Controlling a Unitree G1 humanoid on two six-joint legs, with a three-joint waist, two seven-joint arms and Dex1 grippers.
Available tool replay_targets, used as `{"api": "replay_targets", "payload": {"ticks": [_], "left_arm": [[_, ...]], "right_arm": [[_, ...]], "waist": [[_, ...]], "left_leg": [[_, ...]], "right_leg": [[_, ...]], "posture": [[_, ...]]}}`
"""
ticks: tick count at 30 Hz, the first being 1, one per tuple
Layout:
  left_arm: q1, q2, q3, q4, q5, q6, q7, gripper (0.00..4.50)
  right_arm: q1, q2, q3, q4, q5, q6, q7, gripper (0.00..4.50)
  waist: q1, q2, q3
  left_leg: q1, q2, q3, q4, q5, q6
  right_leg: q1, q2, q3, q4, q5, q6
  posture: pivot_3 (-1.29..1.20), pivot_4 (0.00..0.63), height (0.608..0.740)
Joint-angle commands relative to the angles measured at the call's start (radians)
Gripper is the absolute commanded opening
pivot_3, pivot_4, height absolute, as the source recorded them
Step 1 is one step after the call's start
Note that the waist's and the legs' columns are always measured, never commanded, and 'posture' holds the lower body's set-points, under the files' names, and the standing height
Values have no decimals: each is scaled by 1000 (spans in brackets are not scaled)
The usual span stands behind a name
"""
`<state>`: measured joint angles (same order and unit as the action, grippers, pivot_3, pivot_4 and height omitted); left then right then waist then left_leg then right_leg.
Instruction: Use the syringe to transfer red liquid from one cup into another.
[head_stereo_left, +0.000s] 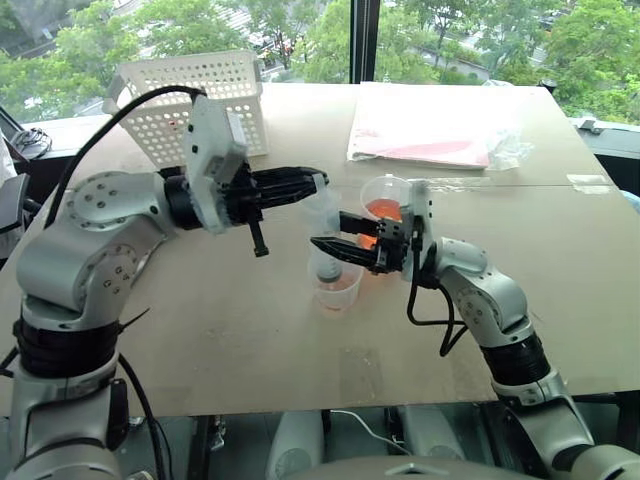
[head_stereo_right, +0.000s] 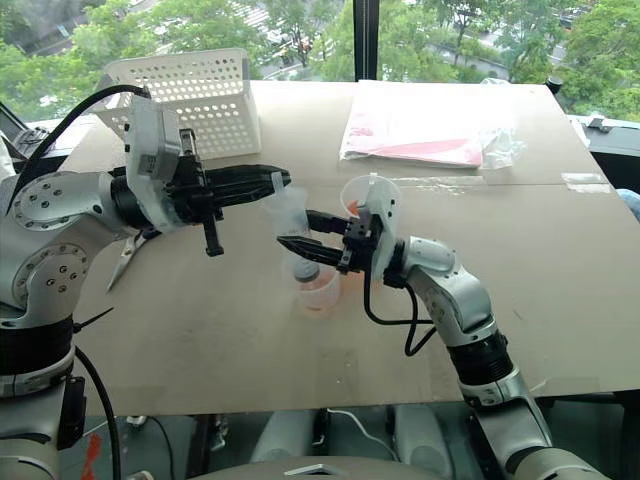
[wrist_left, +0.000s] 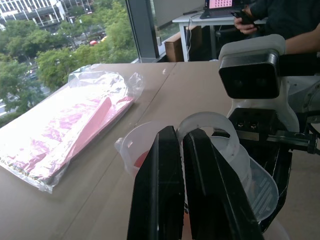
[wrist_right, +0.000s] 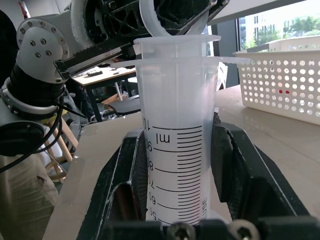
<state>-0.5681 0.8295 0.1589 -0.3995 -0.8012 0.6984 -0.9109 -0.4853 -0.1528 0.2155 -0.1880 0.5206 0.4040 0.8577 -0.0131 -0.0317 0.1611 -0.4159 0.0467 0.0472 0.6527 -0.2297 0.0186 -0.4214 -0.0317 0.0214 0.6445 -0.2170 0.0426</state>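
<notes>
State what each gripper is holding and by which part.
The right gripper clamps the syringe by its graduated barrel, upright over the small cup. The left gripper is shut on the plunger's ring handle at the syringe's top.

Bright daylight is cast from the far windows (head_stereo_left: 350, 30), where the trees are washed out. Soft, faint shadows are seen on the tan table (head_stereo_left: 250, 330). Glare is spread over the plastic bag (wrist_left: 65, 130). The nearest black fingers (wrist_left: 165, 200) are blurred in the left wrist view.
</notes>
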Motion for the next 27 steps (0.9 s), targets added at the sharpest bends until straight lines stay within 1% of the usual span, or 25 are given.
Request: {"api": "replay_targets", "payload": {"ticks": [1,2,3,6,7,9,11,14,17,20,21,22,23,25,26,27], "left_arm": [[-5,-2,62,8,-157,121,14,670],[-1,1,79,7,-179,135,20,1028],[4,2,97,7,-204,150,31,1479],[19,-22,170,5,-295,194,132,2858],[21,-30,195,7,-326,206,170,3497],[27,-38,237,21,-377,221,224,4449],[32,-41,260,24,-409,226,255,4449],[34,-56,284,14,-466,227,321,4449],[80,-54,278,-35,-478,225,336,4449],[119,-55,277,-66,-490,213,352,4449],[129,-56,278,-73,-491,209,357,4449],[138,-57,278,-80,-490,205,359,4449],[151,-58,275,-88,-486,201,358,4449],[171,-61,269,-101,-486,197,356,4449],[181,-59,264,-110,-485,195,352,4449],[194,-56,257,-119,-480,191,344,4449]], "right_arm": [[-45,17,-60,-105,73,-9,-20,1367],[-43,15,-64,-110,80,-2,-23,1367],[-42,13,-67,-115,85,4,-29,1367],[-41,7,-96,-149,98,48,-93,1364],[-58,-21,-103,-176,130,117,-106,1361],[-100,-46,-143,-230,206,218,-163,1361],[-135,-49,-189,-255,269,274,-227,1361],[-242,-84,-312,-258,415,372,-344,1361],[-306,-171,-424,-245,542,466,-450,1361],[-306,-327,-530,-201,707,601,-525,1361],[-292,-390,-559,-183,762,647,-531,1361],[-266,-474,-579,-158,808,717,-529,1361],[-223,-566,-587,-141,812,779,-496,1361],[-155,-696,-573,-91,802,881,-489,1361],[-135,-725,-555,-62,787,908,-504,1361],[-121,-731,-528,-36,759,915,-517,1361]], "waist": [[-1,0,0],[-1,0,0],[-2,0,0],[-2,0,0],[-2,0,0],[-1,0,0],[-1,0,0],[-1,0,0],[2,0,0],[7,-1,0],[7,-1,0],[8,-1,0],[10,-1,0],[10,-1,0],[9,-1,0],[1,-1,0]], "left_leg": [[0,0,0,0,0,0],[0,0,0,0,0,0],[0,0,0,0,0,0],[0,0,0,0,0,0],[0,0,-1,0,0,0],[0,0,-1,0,0,0],[0,0,-1,0,0,0],[1,0,-1,0,0,0],[0,0,0,0,0,0],[0,-1,-1,-1,0,0],[0,-2,-1,-1,0,0],[-1,-2,0,-2,0,0],[-1,-2,0,-2,0,0],[-1,-3,0,-3,0,0],[-1,-3,0,-3,0,1],[0,-3,0,-3,0,1]], "right_leg": [[0,0,0,0,0,0],[0,0,0,0,0,0],[0,0,0,0,0,0],[0,0,0,0,0,0],[0,0,0,0,0,0],[0,0,0,0,0,0],[0,-1,0,1,0,0],[0,-1,0,1,0,0],[0,-2,-1,0,0,0],[2,-3,-2,-2,0,-1],[2,-3,-2,-3,0,-1],[2,-4,-2,-3,0,-1],[2,-4,-2,-3,0,-1],[2,-4,-1,-4,-2,-4],[2,-4,-1,-4,-2,-4],[2,-4,0,-4,-2,-4]], "posture": [[0,150,740],[0,150,740],[0,150,740],[0,150,740],[0,150,740],[0,150,740],[0,150,740],[0,150,740],[0,150,740],[0,150,740],[0,150,740],[0,150,740],[0,150,740],[0,150,740],[0,150,740],[0,150,740]]}}
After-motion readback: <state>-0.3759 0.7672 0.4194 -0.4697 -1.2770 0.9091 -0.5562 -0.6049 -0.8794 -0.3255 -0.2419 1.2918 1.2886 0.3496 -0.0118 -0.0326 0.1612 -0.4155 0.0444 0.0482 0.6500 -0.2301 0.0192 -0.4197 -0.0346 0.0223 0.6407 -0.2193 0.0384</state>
